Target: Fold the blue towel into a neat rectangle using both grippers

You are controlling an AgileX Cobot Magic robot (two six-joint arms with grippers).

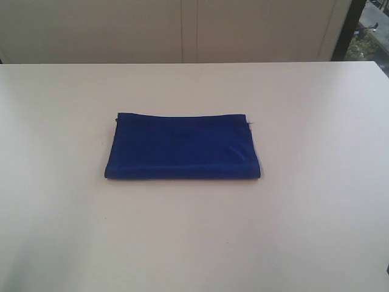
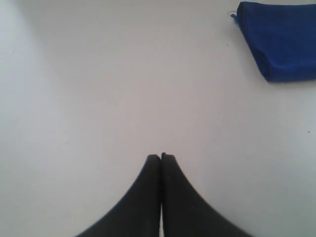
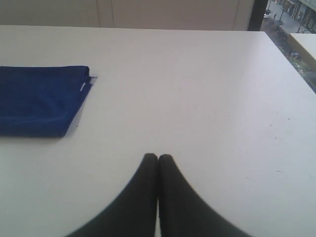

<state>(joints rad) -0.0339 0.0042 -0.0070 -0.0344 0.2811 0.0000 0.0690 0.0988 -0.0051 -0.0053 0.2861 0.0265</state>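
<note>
Already folded into a neat rectangle, the blue towel (image 1: 182, 147) is laid flat mid-counter (image 1: 316, 213), while the left gripper (image 2: 161, 157) and right gripper (image 3: 158, 157) are held pressed together, empty, well apart from it.

A plain indoor workroom, office or lab by its look: a broad white table (image 1: 316, 231) stands before beige wall panels (image 1: 255, 30), and a dark-framed window (image 3: 296, 29) looks down on a street (image 3: 280, 9).

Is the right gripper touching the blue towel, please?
No, the right gripper is shut over bare table, apart from the blue towel.
</note>
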